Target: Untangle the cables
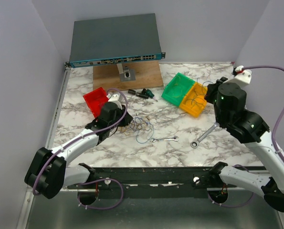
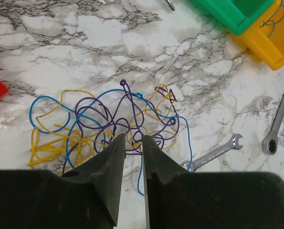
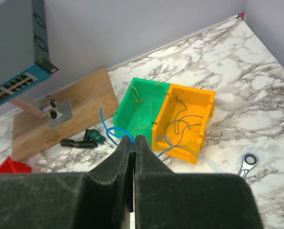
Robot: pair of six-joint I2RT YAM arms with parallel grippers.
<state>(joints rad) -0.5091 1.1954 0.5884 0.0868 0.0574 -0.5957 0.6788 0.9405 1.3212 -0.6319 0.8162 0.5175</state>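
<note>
A tangle of blue, purple and yellow cables [image 2: 113,121] lies on the marble table [image 1: 189,152], left of centre in the top view [image 1: 140,126]. My left gripper [image 2: 133,138] hovers at the near edge of the tangle with its jaws a narrow gap apart, strands lying just past the tips. It also shows in the top view [image 1: 126,121]. My right gripper [image 3: 133,138] is shut on a blue cable [image 3: 108,131] that loops out to the left of its tips. It is raised beside the bins at the right [image 1: 211,93].
A green bin [image 1: 177,88] and an orange bin [image 1: 195,101] hold loose wires. A red bin [image 1: 95,100] stands left of the tangle. Two wrenches [image 1: 164,139] [image 1: 204,135] lie in front. A screwdriver [image 1: 142,93], a wooden board [image 1: 142,76] and a network switch [image 1: 115,40] are behind.
</note>
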